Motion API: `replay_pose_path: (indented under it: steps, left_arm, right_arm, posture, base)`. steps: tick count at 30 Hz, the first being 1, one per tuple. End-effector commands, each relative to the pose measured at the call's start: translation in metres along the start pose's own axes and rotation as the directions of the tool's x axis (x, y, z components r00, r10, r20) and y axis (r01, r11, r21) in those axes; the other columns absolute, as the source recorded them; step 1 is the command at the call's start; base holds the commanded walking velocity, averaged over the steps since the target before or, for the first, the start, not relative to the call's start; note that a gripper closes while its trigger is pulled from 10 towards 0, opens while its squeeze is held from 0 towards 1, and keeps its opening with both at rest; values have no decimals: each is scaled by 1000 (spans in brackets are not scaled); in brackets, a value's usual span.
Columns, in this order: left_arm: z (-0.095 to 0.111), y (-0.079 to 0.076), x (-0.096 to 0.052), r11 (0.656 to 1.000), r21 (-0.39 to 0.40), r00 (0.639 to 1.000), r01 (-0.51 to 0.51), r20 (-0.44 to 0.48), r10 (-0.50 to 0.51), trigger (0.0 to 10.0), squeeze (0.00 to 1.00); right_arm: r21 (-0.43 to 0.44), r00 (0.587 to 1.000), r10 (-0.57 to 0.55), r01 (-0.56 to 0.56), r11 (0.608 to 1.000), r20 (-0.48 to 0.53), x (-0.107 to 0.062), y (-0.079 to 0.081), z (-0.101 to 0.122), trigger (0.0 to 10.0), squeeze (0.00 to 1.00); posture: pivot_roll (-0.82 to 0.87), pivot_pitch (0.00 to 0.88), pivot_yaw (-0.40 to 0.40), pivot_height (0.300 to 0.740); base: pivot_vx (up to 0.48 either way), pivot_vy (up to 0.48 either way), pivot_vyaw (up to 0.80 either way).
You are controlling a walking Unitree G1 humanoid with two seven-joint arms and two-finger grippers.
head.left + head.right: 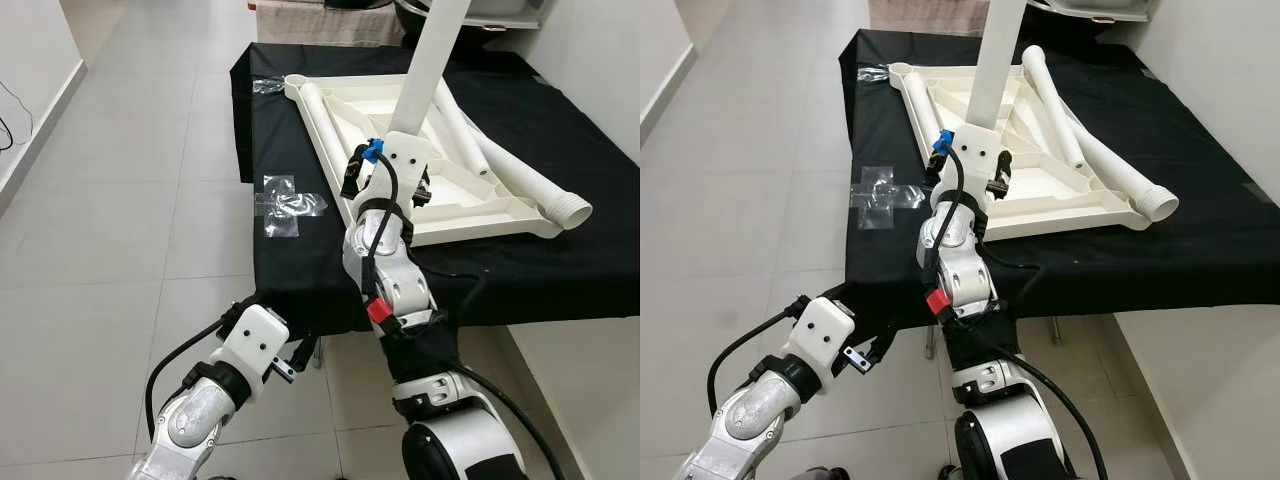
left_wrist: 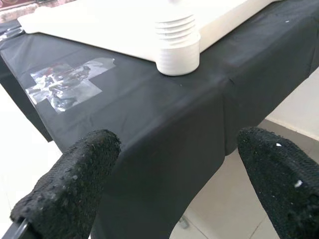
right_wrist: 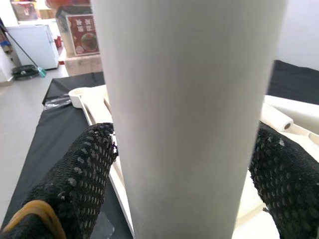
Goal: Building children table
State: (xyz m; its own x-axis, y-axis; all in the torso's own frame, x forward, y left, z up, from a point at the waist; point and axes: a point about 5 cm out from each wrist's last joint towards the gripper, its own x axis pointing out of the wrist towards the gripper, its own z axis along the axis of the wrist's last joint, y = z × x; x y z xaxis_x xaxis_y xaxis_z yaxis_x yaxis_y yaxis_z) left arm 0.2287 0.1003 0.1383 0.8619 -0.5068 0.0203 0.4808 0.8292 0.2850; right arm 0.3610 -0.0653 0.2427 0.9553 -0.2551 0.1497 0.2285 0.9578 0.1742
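In the head views, the right hand (image 1: 392,172) grips an upright white table leg (image 1: 432,62) over the upturned white tabletop (image 1: 470,205) lying on the black-draped table (image 1: 560,260). The right wrist view shows black fingers (image 3: 75,174) pinching that leg on both sides. In the left wrist view, the left hand (image 2: 174,184) hangs spread, empty, before the table's edge, facing a ribbed leg end (image 2: 177,47).

Silver arms, black cables, textured black jaws

Bright, even indoor light, soft shadows; wrist views blur up close.
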Motion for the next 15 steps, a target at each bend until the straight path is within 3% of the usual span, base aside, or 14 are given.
replay_pose_path:
  steps: [1,15]
  left_arm:
    - [-2,-4,-1,1000,0,1000,12,-4,-12,10000,0]
    - [-3,-3,1,1000,2,1000,9,1,-9,10000,0]
  right_arm:
    - [55,988,38,-30,998,-148,-24,8,-34,10000,0]
    - [68,977,143,-134,989,-159,-29,0,-39,10000,0]
  posture:
    - [88,157,-95,740]
    - [82,153,-92,740]
  base:
    - [0,0,0]
    - [0,0,0]
